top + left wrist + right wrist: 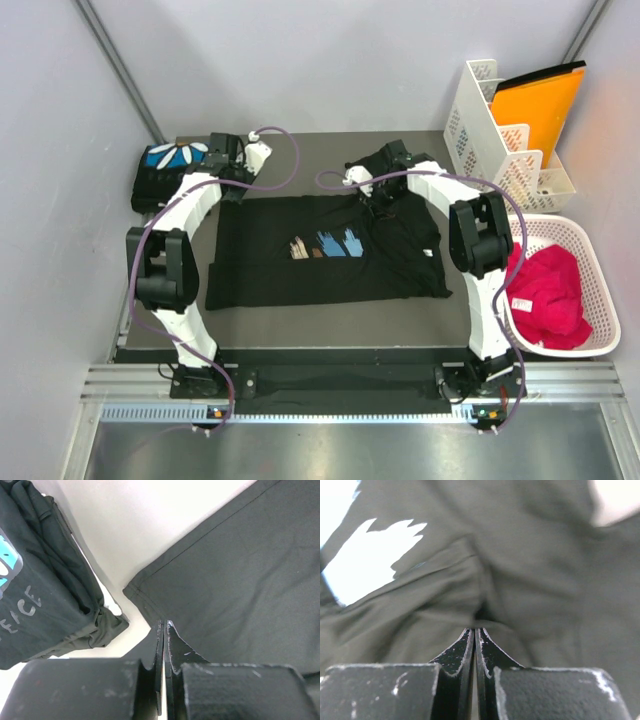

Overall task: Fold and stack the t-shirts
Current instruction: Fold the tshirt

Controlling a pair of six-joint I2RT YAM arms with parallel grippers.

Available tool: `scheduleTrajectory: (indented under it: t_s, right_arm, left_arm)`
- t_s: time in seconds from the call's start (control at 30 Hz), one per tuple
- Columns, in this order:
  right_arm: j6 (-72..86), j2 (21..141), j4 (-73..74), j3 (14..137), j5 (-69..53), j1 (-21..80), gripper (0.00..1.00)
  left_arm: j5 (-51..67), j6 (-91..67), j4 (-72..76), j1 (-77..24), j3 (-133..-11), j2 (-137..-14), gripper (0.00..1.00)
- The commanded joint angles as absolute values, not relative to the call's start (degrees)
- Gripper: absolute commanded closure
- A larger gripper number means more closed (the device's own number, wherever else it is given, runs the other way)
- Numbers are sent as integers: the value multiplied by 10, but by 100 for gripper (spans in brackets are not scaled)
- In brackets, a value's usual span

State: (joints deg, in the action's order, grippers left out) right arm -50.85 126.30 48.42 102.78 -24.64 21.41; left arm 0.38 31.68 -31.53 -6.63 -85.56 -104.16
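Note:
A black t-shirt (300, 275) with a blue-and-tan print lies spread flat mid-table. A second t-shirt (165, 165), folded, with a blue print and white petals, sits at the back left corner. My left gripper (238, 185) is at the spread shirt's back left corner. In the left wrist view its jaws (164, 624) are shut, empty, above the hem edge of the cloth (240, 580), and the folded shirt (35, 595) lies just to the left. My right gripper (372, 200) is at the shirt's back edge. Its jaws (474, 629) are shut on a puckered fold of the cloth (530, 555).
A white laundry basket (590, 345) holding red cloth stands at the right edge of the table. A white rack (490, 125) with an orange folder is at the back right. Purple cables loop over both arms. Grey walls close in the table (330, 325).

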Motion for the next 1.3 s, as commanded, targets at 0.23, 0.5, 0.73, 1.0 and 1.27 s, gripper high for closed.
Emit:
scheduleTrajectory:
  t_s: [0.23, 0.5, 0.73, 1.0, 1.27]
  right_arm:
    - [-448, 1214, 215, 947, -64, 226, 100]
    - [-430, 1197, 127, 917, 33, 226, 100]
    - [-365, 1208, 291, 1041, -119, 186, 76]
    - [-363, 1230, 404, 1088, -253, 120, 58]
    - [-436, 1290, 544, 1100, -358, 87, 57]
  left_arm:
    - [4, 325, -308, -70, -878, -1047, 100]
    - [5, 328, -307, -73, -880, -1050, 100]
    - [30, 350, -332, -82, -906, -1049, 100]
    - [40, 368, -351, -105, -897, -1041, 100]
    - [198, 438, -407, -140, -901, -1025, 79]
